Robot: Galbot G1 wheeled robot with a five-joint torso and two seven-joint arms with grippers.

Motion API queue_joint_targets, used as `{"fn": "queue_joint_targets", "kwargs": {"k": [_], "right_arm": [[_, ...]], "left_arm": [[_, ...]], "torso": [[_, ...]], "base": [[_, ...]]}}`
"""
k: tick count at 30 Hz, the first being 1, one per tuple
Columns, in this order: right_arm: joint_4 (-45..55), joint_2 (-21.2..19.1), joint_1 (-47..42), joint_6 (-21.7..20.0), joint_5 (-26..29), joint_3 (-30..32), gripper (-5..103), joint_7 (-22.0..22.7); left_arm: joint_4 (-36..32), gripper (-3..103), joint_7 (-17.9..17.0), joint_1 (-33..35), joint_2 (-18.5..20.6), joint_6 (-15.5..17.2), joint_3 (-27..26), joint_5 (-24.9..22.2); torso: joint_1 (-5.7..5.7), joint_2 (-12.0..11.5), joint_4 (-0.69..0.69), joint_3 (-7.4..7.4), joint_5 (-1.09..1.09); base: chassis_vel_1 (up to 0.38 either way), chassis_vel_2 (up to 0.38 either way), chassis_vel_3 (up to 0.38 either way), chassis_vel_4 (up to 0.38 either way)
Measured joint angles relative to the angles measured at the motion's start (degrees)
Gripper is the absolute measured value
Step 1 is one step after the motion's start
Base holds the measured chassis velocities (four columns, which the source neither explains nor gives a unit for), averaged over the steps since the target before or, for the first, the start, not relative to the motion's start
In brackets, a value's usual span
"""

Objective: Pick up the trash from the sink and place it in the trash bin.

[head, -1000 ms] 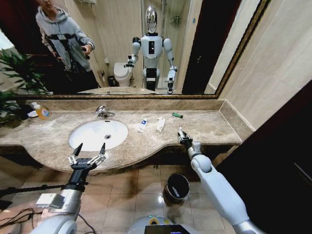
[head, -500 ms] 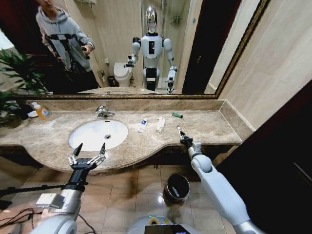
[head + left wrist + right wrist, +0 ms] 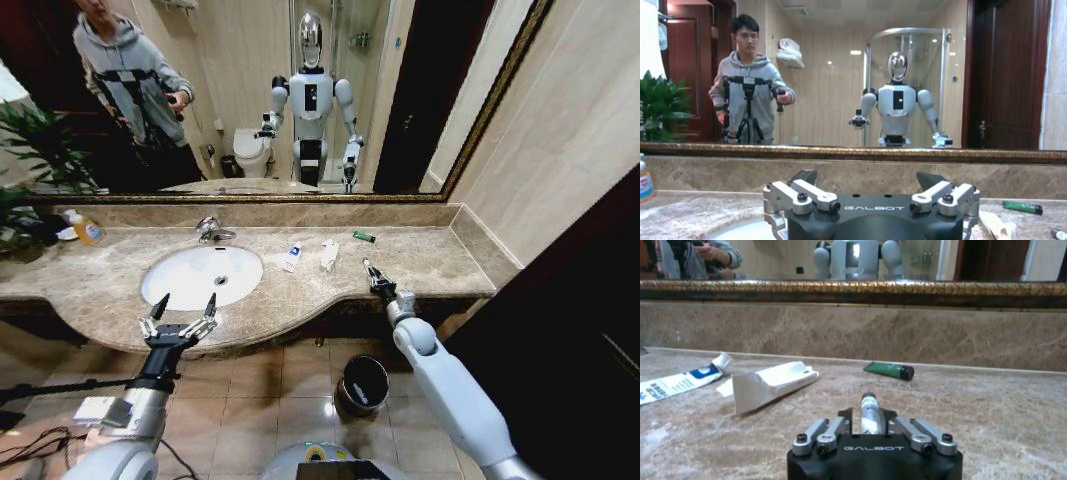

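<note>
one small tube [image 3: 868, 410] clamped in the right gripper [image 3: 372, 277] jaws near the bench [image 3: 420, 255] front edge, for binning; left gripper [image 3: 180, 312] jaws apart, idle.

Near the middle of the frame, the right gripper [image 3: 372, 277] sits low over the marble countertop [image 3: 430, 255] at its front edge, closed on a small white tube [image 3: 368, 268] that sticks out past its tips. At lower left, the left gripper [image 3: 182, 312] hovers with its fingers spread wide, in front of the white sink [image 3: 170, 280]. A white sachet [image 3: 292, 257], a crumpled wrapper [image 3: 329, 254] and a dark-green stick [image 3: 364, 236] lie on the counter right of the basin, and the trash bin [image 3: 362, 384] stands on the floor at lower centre.
</note>
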Motion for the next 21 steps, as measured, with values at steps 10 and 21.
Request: {"fn": "queue_joint_targets", "kwargs": {"k": [10, 21], "right_arm": [[-1.81, 0.29, 0.46, -0.64, -0.59, -0.15, 65, 0.11], [-1.97, 0.17, -0.04, -0.68, -0.88, 0.07, 41, -0.11]], "left_arm": [[0.0, 100, 0.0, 0.0, 0.0, 0.0, 0.0, 0.0], [0.0, 100, 0.0, 0.0, 0.0, 0.0, 0.0, 0.0]], "torso": [[0.0, 0.0, 0.0, 0.0, 0.0], [0.0, 0.0, 0.0, 0.0, 0.0]], "base": [[0.0, 0.0, 0.0, 0.0], [0.0, 0.0, 0.0, 0.0]]}}
